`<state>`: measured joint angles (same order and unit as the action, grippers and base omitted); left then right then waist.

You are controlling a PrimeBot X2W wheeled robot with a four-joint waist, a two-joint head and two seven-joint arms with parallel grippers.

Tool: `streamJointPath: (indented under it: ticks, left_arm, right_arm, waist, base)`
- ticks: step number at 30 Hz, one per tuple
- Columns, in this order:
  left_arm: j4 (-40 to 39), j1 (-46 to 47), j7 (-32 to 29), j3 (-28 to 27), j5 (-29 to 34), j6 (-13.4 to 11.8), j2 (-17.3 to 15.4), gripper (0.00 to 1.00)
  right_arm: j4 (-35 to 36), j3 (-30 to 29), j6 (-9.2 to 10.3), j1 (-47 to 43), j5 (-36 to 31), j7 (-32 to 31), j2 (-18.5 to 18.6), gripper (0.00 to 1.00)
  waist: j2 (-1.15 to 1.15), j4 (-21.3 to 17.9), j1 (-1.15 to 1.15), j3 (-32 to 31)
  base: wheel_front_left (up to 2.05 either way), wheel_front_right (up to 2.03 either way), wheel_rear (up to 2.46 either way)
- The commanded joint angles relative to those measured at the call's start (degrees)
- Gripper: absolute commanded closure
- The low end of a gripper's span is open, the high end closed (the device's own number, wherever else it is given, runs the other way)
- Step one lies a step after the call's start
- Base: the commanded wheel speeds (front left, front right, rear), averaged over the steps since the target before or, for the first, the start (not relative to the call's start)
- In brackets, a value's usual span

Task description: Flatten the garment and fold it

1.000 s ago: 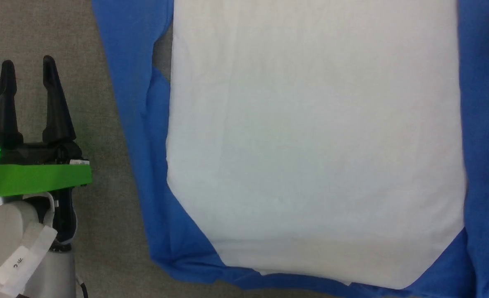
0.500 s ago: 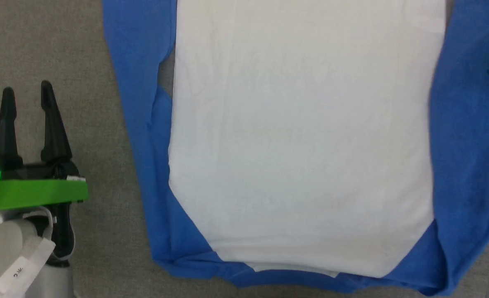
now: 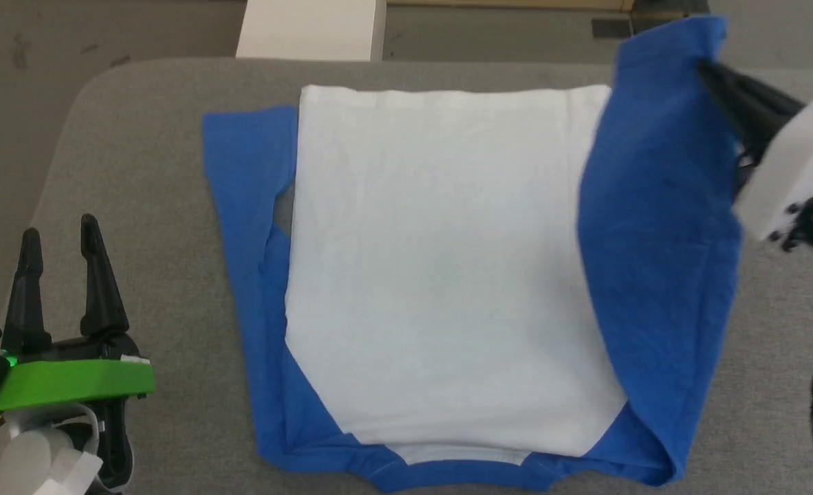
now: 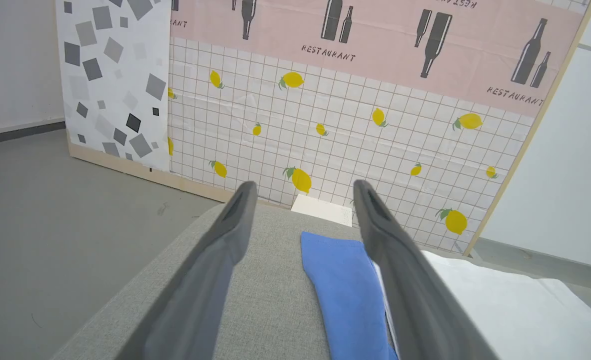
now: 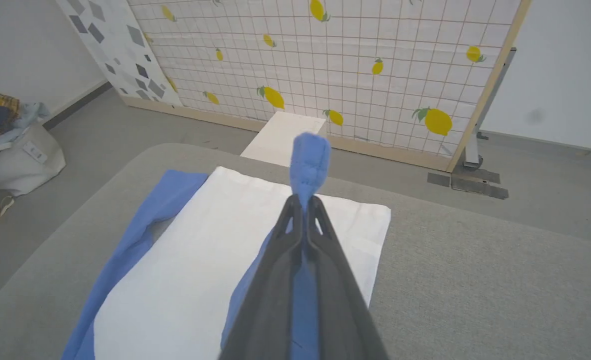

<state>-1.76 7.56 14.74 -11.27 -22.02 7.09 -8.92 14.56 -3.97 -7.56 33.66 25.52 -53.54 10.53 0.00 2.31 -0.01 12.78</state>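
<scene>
Staged test room, printed lemon-and-bottle backdrop panels (image 4: 325,125), grey padded table (image 3: 138,172), plain grey floor (image 4: 50,200)

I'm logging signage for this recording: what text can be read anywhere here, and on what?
"RESTAURANT": on the pink bottle-print panel, left of middle.
"RESTAURANT": same panel, right end.
Lettering at the panel's top edge: cut off, unreadable.
The garment: no print visible.

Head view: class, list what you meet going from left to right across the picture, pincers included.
Left pincer, open → grey table → flat blue sleeve → white body → raised blue sleeve → right pincer, shut on that sleeve.
</scene>
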Motion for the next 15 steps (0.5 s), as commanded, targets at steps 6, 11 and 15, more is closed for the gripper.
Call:
streamJointPath:
  ticks: [6,11,15]
  left_arm:
    - [0.79,-1.77,0.26,0.09,0.59,0.27,0.45,0.0]
    - [1.52,-1.49,0.26,0.53,0.17,0.28,0.39,0.0]
    - [2.31,-0.88,0.26,1.09,-0.27,0.3,0.66,0.0]
  right_arm:
    - [-1.37,11.02,0.08,-2.09,3.7,-1.82,-1.54,1.0]
    - [-6.44,20.32,0.08,-2.29,6.14,-1.95,-1.53,1.0]
    - [-12.01,27.65,0.08,-1.18,8.12,-0.2,-1.88,1.0]
  waist:
    - [0.0,2.61,0.01,-3.51]
    - [0.0,4.69,0.01,-2.93]
    - [0.0,6.16,0.01,-1.85]
  base:
    - [0.0,0.0,0.0]
    - [0.0,0.0,0.0]
    - [0.0,0.0,0.0]
